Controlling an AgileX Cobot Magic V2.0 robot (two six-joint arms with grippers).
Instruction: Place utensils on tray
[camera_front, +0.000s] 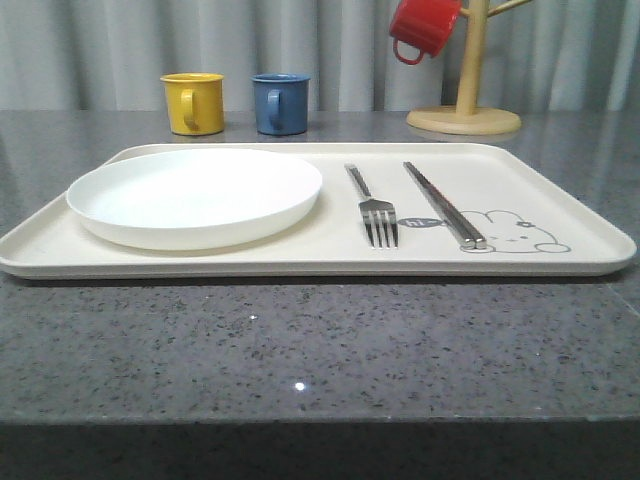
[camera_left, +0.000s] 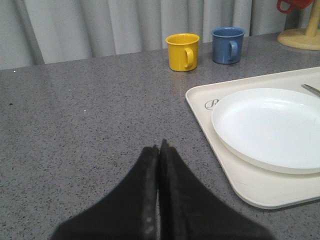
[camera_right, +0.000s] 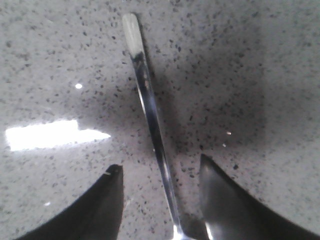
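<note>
The cream tray (camera_front: 560, 190) lies across the table. On it rest the round white plate (camera_front: 195, 195) at the left, the fork (camera_front: 376, 210) in the middle and the pair of chopsticks (camera_front: 443, 203) to its right, by the rabbit drawing. In the right wrist view the metal spoon (camera_right: 149, 115) lies on the grey counter. My right gripper (camera_right: 161, 172) is open just above it, its handle running between the two fingers. My left gripper (camera_left: 159, 146) is shut on nothing, over bare counter left of the tray (camera_left: 250, 185) and plate (camera_left: 270, 127).
A yellow mug (camera_front: 193, 102) and a blue mug (camera_front: 280, 103) stand behind the tray. A wooden mug stand (camera_front: 464, 118) with a red mug (camera_front: 424, 27) hanging on it is at the back right. Curtains close off the far side.
</note>
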